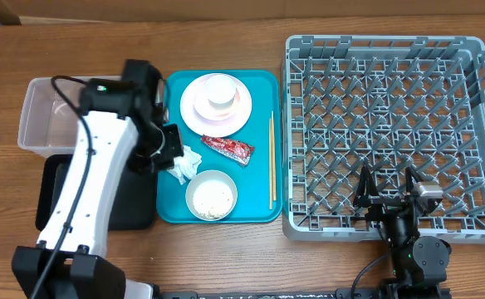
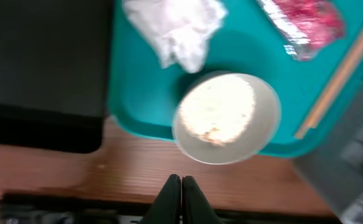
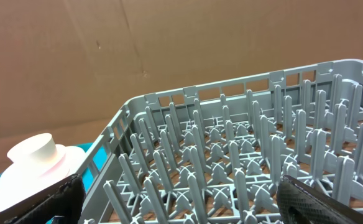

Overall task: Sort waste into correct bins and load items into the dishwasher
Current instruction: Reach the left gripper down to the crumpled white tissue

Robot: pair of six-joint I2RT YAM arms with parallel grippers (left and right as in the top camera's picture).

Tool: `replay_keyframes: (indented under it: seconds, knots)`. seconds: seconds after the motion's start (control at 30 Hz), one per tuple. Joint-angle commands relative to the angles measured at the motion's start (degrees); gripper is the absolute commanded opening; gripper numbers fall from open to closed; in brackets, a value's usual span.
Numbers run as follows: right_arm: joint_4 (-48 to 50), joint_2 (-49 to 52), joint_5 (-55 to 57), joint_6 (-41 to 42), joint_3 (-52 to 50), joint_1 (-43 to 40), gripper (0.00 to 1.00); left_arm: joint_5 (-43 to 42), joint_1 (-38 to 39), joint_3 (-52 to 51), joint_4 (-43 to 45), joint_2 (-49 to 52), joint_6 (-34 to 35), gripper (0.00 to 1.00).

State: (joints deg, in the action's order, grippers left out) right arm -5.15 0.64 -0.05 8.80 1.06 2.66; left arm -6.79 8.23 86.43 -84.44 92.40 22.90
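On the teal tray, a white cup sits on a pink dish on a white plate. A red-and-white wrapper, a crumpled napkin, a grey bowl of rice scraps and chopsticks also lie there. My left gripper hovers beside the napkin, shut and empty. Its wrist view shows the shut fingers, the bowl, the napkin and the wrapper. My right gripper is open over the front of the grey dish rack.
The clear tub stands at far left, with the black tray in front of it, partly under my left arm. The right wrist view shows the rack's pegs, my open gripper and the cup.
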Motion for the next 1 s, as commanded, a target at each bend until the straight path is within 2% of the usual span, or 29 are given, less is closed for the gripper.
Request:
replay_keyframes:
  seconds: [0.0, 0.03, 0.13, 0.27, 0.4, 0.7, 0.97]
  knots:
    - [0.33, -0.48, -0.02, -0.07, -0.61, -0.15, 1.00, 15.23, 4.85, -2.14, 1.86, -0.37, 11.69, 0.12]
    - [0.33, -0.46, 0.00, -0.07, -0.59, -0.15, 1.00, 16.17, 5.51, -2.67, 2.91, -0.37, 12.41, 0.15]
    - [0.33, -0.46, -0.02, -0.07, -0.61, -0.15, 1.00, 16.35, 6.93, -5.25, 7.10, -0.33, 16.41, 0.57]
    - [0.33, -0.46, -0.02, -0.07, -0.61, -0.15, 1.00, 16.20, 7.19, -10.34, 12.39, -0.22, 24.59, 0.58]
    - [0.33, -0.48, 0.00, -0.07, -0.61, -0.15, 1.00, 16.17, 7.21, -14.95, 16.72, -0.22, 28.26, 0.60]
    - [0.33, -0.48, 0.00, -0.07, -0.61, -0.15, 1.00, 16.22, 7.23, -22.97, 29.07, -0.15, 28.57, 0.67]
    - [0.33, -0.48, -0.02, -0.07, -0.61, -0.15, 1.00, 16.24, 7.23, -26.34, 37.33, -0.13, 28.57, 0.68]
